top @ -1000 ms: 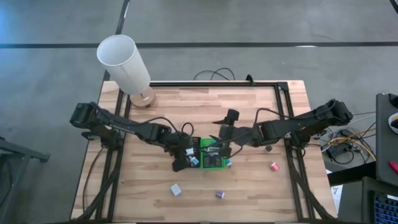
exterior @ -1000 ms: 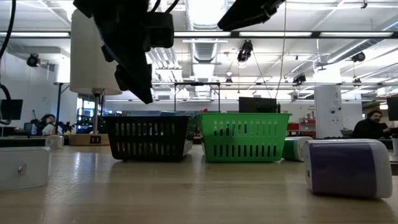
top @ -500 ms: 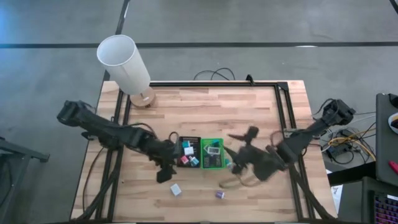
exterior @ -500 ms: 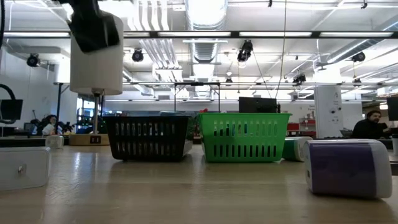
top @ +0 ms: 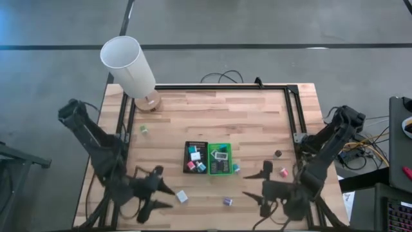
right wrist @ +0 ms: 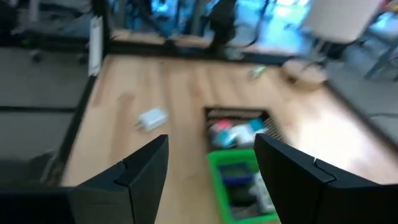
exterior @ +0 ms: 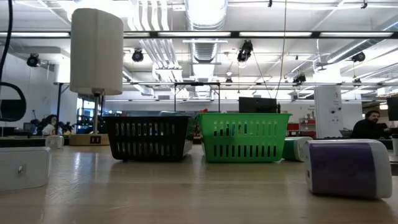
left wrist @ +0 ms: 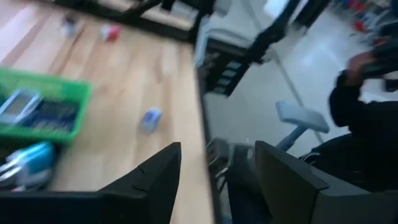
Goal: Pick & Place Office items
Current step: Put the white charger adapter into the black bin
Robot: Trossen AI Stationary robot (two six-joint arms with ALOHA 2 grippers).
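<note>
High view, left gripper (top: 161,193): I see it low at the table's near left corner, fingers spread, nothing between them.
High view, right gripper (top: 254,185): near right corner, fingers apart and bare.
High view, trays: black tray (top: 196,158) and green tray (top: 221,159) sit touching side by side at mid-table; I count small teal, white and pink pieces in the black one, a white piece and dark pieces in the green one.
High view, loose items: white piece (top: 182,196) just beside the left gripper; purple piece (top: 227,201) near the front edge between the two grippers; pink piece (top: 283,172) and black piece (top: 278,153) toward the right side; teal piece (top: 236,168) just beside the green tray; green piece (top: 144,129) out left, near the lamp (top: 129,66).
Low view, trays: black tray left, green tray right, both standing on the table (exterior: 186,193); no arm in frame.
Low view, close items: purple piece (exterior: 348,168) large at right, a white piece (exterior: 23,167) at left edge.
Low view, background: people seated far off on both sides.
Left wrist view: own fingers (left wrist: 155,171) open, nothing held; green tray, purple piece and pink piece lie beyond; a person in dark clothes sits past the table edge.
Right wrist view: own fingers (right wrist: 146,165) open, nothing held; both trays and the white piece lie ahead.
</note>
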